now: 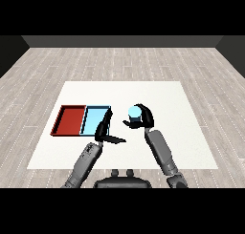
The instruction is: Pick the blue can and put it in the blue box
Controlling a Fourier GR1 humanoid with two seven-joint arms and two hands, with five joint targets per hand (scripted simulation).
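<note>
The blue can (135, 113) is held in the right hand (142, 119), whose fingers and thumb curl round its body; only the can's pale top and upper side show. The can sits to the right of the light blue tray (91, 127), near it but not over it, and whether it has cleared the white table (182, 132) cannot be told from this view. The left hand (105, 127) holds nothing, with fingers straight and thumb stretched out to the side; it stands at the right-hand rim of the light blue tray, directly between the can and its destination. The red tray (71, 120) lies touching the light blue one on the far side and plays no part. Judgement: the grasp is made and bringing the can to the left hand for a handover is the step in hand. To do it well, the can should be kept upright and moved leftward to the left hand, which should have hold of it before the right hand's fingers part. The left hand is there to take the can from the right hand; it should stay open until the can reaches it, then close round it.
</note>
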